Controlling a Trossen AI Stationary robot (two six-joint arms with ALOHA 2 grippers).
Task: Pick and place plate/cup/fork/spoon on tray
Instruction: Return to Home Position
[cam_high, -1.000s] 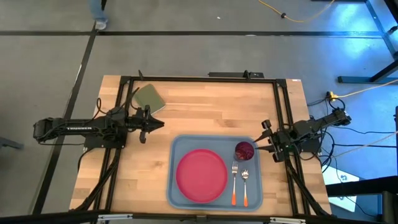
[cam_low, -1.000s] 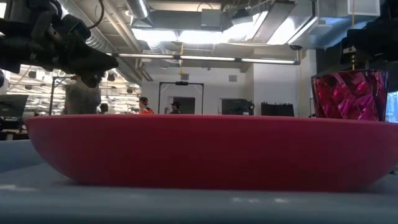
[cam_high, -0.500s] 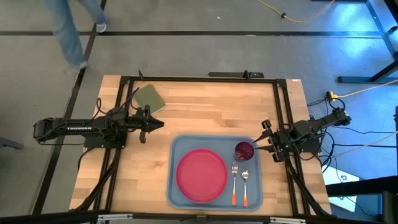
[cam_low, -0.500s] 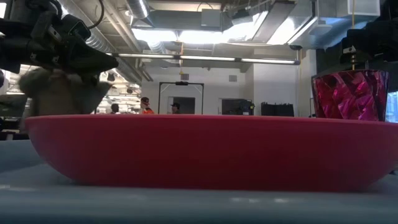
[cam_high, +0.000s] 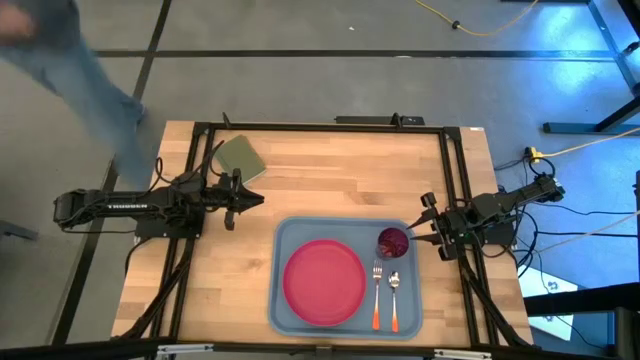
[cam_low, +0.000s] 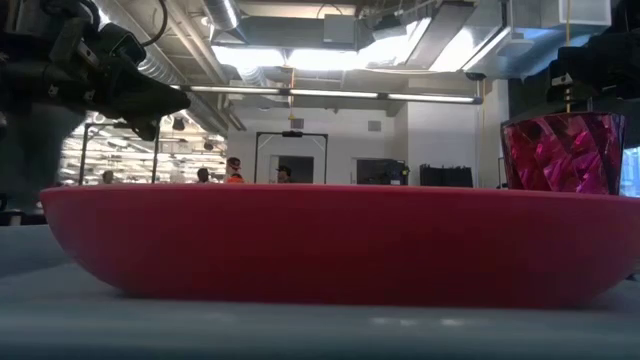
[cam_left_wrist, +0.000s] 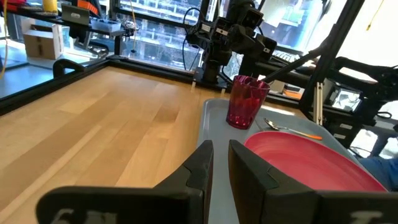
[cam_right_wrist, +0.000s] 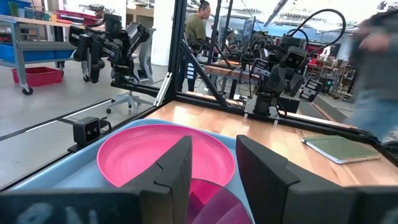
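The light-blue tray (cam_high: 287, 240) lies at the table's near middle. On it rest the pink-red plate (cam_high: 323, 281), the dark-red cup (cam_high: 392, 242) upright at the tray's far right corner, the fork (cam_high: 377, 290) and the spoon (cam_high: 394, 293) side by side. My right gripper (cam_high: 413, 237) is open, level at the cup's right side; the cup's rim (cam_right_wrist: 211, 200) shows low between its fingers. My left gripper (cam_high: 255, 200) is shut and empty above bare wood, left of the tray. The left wrist view also shows the cup (cam_left_wrist: 247, 101) and the plate (cam_left_wrist: 311, 158). My right gripper comes level from the table's right, its open fingers (cam_right_wrist: 177, 167) by the cup's rim. I cannot tell whether they touch it. The cup stands upright on the tray.
An olive-green square pad (cam_high: 241, 157) lies at the table's far left. A dark metal frame (cam_high: 320, 127) runs along the table's edges. A person (cam_high: 70, 60) moves on the floor beyond the far left corner. Bare wood lies between the pad and the tray.
Both arms and all things on the tray have kept still. A person has walked along the floor beyond the table's far left corner, toward the left.
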